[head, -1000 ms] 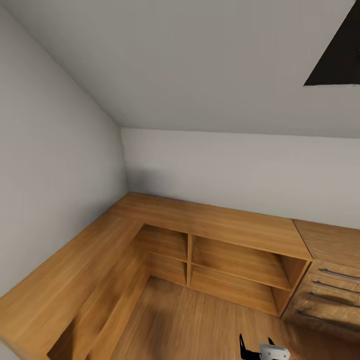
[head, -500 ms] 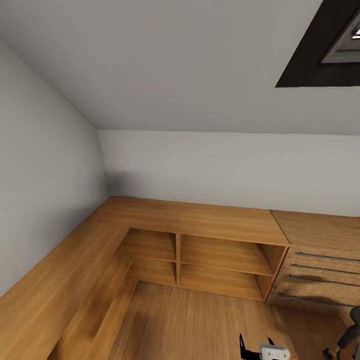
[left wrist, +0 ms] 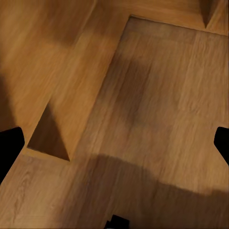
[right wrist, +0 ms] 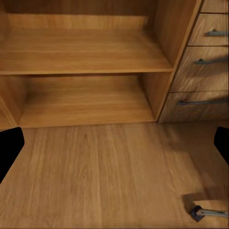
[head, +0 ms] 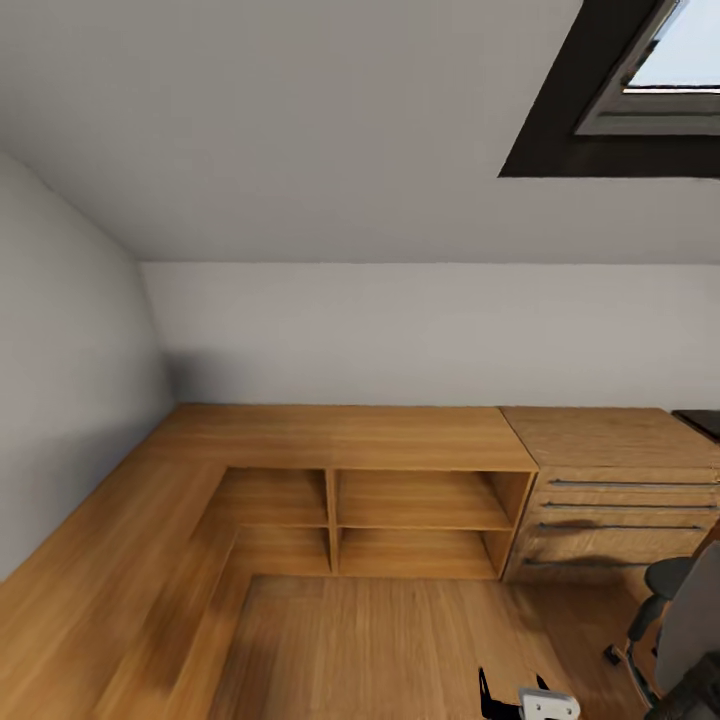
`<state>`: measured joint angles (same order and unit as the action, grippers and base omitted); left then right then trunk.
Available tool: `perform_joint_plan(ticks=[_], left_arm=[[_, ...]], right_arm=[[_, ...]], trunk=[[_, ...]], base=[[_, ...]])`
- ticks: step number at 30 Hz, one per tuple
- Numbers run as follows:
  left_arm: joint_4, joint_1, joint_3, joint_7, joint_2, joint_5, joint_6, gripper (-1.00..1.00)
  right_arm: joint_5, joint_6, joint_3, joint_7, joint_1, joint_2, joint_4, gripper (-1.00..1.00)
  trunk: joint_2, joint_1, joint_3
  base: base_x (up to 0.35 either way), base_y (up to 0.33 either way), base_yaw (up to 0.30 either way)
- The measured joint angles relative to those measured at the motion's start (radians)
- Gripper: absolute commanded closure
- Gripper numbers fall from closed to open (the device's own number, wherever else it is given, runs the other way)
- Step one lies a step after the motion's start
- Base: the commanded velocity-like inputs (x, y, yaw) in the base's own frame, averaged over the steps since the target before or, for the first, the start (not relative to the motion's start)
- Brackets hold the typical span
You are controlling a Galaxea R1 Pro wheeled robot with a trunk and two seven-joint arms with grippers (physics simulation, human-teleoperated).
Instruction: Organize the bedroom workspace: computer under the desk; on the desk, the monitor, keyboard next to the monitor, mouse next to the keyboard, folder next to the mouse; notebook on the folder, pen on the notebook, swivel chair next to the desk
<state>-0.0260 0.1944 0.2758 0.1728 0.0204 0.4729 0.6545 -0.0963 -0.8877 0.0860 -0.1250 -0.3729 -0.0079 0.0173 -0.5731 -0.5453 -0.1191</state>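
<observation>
The head view is showing an attic corner with pale grey walls [head: 400, 330] meeting under a sloping ceiling, where a dark-framed skylight [head: 640, 90] is letting in pale light at the upper right. A light wooden L-shaped counter [head: 340, 435] is running along the back wall and down the left wall, its smooth top lying bare. Under its back run, open wooden shelf compartments [head: 415, 500], two over two, are standing with nothing in them. To their right, a wooden drawer unit [head: 625, 515] is carrying long metal bar handles. The warm-toned plank floor [head: 400, 640] is stretching between them, its grain showing as long streaks.

The grey upholstered swivel chair [head: 690, 630] with its black padded armrest is standing on the floor at the lower right edge of the head view, just in front of the drawer unit; one of its chrome legs with a castor [right wrist: 202, 212] is appearing in the right wrist view. A black corner of the desk [head: 703, 421] is peeking in at the right edge, beyond the drawer unit.

The right hand [head: 512, 692] is showing at the bottom edge, its dark fingers spread wide with nothing between them. The left hand [left wrist: 114, 143] is likewise spread wide over the floor beside the counter base, holding nothing.
</observation>
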Motion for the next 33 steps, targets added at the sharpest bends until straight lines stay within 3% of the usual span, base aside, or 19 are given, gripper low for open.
perform_joint_plan(ticks=[20,33], left_arm=[[0.000,0.000,0.000,0.000,0.000,0.001,0.000,-1.00],[0.000,0.000,-0.001,0.001,-0.001,0.001,0.000,-1.00]], right_arm=[[0.001,-0.001,0.000,0.000,0.000,-0.001,-0.001,-1.00],[0.001,0.000,0.001,0.000,0.000,-0.002,-0.001,-1.00]], trunk=[[0.000,0.000,0.000],[0.000,0.000,-0.001]], base=[[0.000,0.114,-0.293],[0.000,0.023,-0.298]])
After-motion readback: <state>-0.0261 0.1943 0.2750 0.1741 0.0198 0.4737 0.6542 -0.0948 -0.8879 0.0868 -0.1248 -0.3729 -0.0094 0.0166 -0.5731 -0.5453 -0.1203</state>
